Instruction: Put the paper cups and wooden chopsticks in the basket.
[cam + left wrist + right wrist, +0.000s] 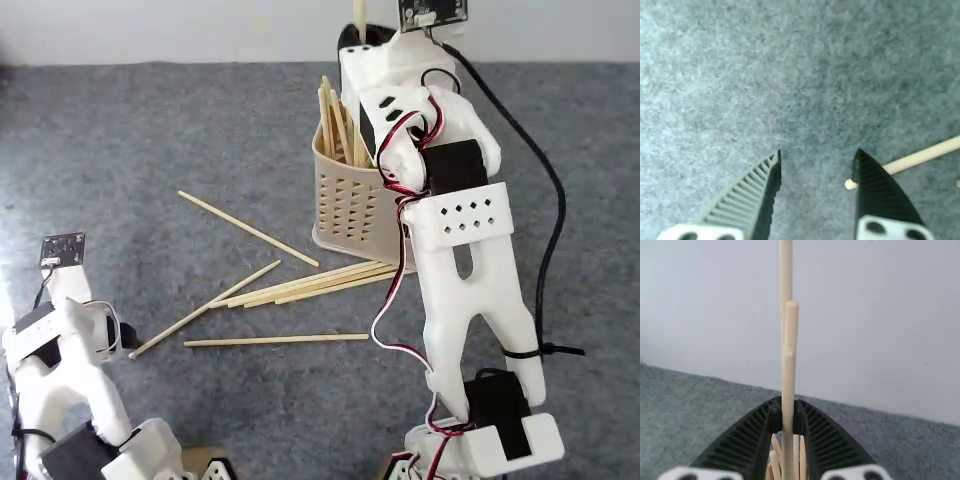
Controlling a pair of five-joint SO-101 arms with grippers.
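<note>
Chopsticks come first here: three chopsticks [788, 365] stand upright in the right tool [787, 407], directly above the basket [350, 205]. The ribbed jaws are closed tight on the three sticks, and their tops sit at different heights. To do the drop well, I judge the tool should come lower until the bottom ends are inside the rim, among the standing sticks [335, 115], and only then open. A release from high up risks a stick bouncing off the rim or tipping out. The three should also stay vertical, since the uneven ends may strike at different moments.

The basket is a tall beige plastic tub with rows of small slots in its wall, and the sticks inside lean on its rim. The sticks are pale, smooth, round wood, slim and light, so they probably roll easily. Several loose chopsticks [300, 285] lie flat just in front of the basket, some bunched close to its base and others fanned farther out. The worktop [150, 130] has a grey, fuzzy, felt-like cover. It should curb rolling, but I expect it leaves little room for a jaw to slip under a stick.

Well apart from the basket, the left tool [818, 152] hangs low over the worktop with its jaws wide open, holding nothing. The far end of one chopstick [920, 155] lies just beside its dark jaw.
</note>
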